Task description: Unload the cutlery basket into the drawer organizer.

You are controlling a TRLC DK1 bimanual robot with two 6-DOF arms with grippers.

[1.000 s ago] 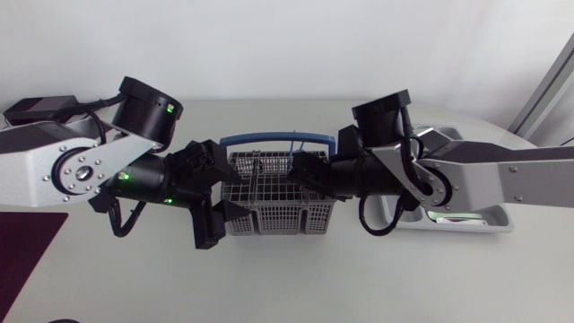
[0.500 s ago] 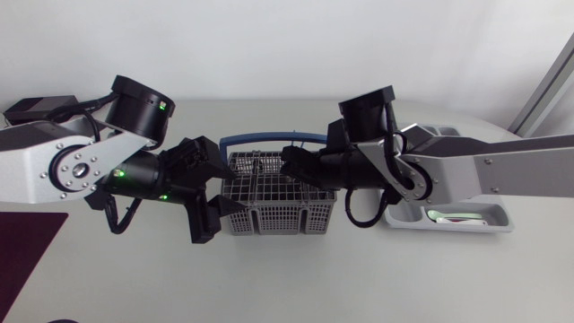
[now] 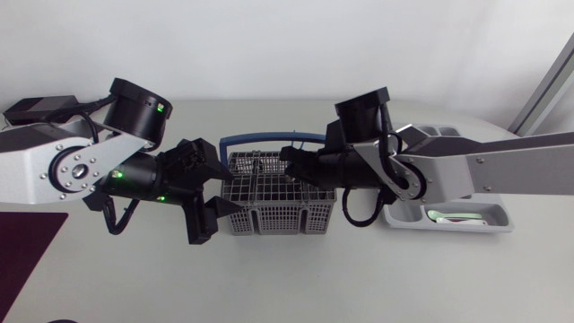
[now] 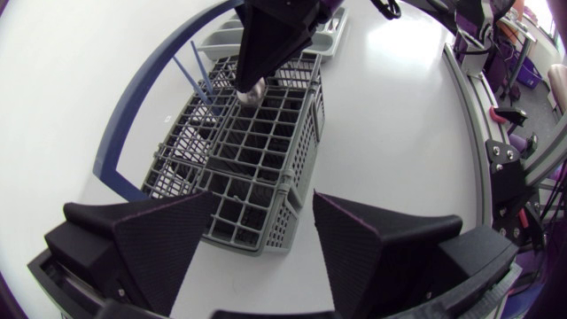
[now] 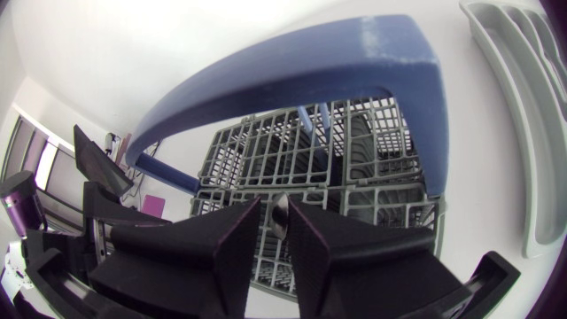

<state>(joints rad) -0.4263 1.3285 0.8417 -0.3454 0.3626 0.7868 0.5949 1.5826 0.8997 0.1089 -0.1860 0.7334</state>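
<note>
Above the cutlery basket [image 3: 278,220], the right gripper [image 3: 290,163] had its jaws closed on a metal cutlery piece [image 5: 279,215] pointing down toward the grid. The drawer organizer [image 3: 499,215] lay beside the basket on that arm's side. The left gripper [image 4: 263,208] held its jaws open at the basket's other end.

**Basket and organizer: state**

Cutlery basket [image 3: 280,205]: grey, grid-walled, upright at mid-table. Its blue handle [image 3: 269,137] arcs along the far side. Thin blue rods [image 4: 202,73] stand in a far compartment. A silver utensil [image 5: 280,215], type unclear, is pinched in the right gripper [image 5: 273,232] over the cells. Drawer organizer [image 3: 466,224]: pale grey compartmented tray, lying flat near the basket's right.
</note>
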